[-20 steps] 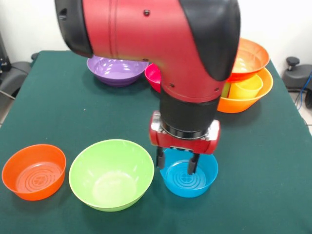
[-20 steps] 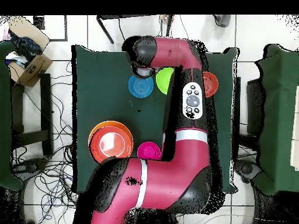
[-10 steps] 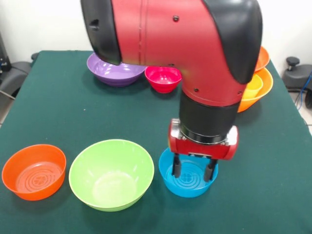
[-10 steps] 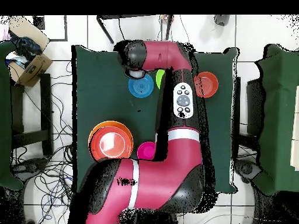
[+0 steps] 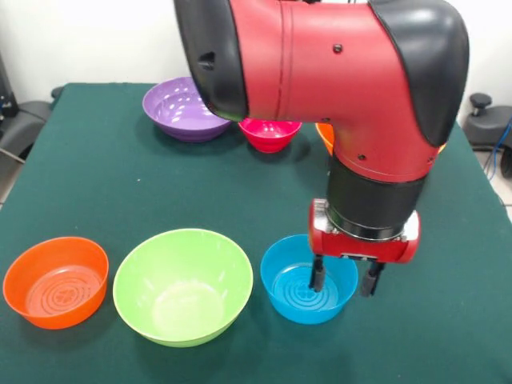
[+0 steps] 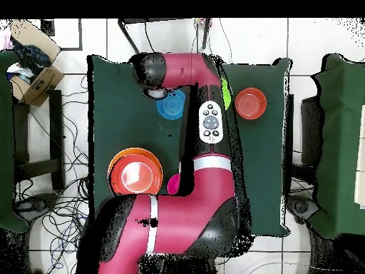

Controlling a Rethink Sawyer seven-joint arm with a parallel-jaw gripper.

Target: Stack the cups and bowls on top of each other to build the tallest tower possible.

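The small blue bowl (image 5: 308, 278) sits on the green counter (image 5: 120, 184), just beside the big lime green bowl (image 5: 183, 284). It looks light, thin and stiff, with slick walls, so the rim is the place to pinch. The claw (image 5: 344, 282) hangs spread over that rim on the side away from the lime bowl, one finger inside, one outside, pinching nothing. The counter's cloth looks grippy. Beyond the lime bowl from the blue one sits the small orange bowl (image 5: 55, 281), with open cloth around all three.

Bare table (image 5: 96, 176) lies mid-cloth; lime green bowl (image 5: 182, 285) crowds small blue bowl (image 5: 300, 280).
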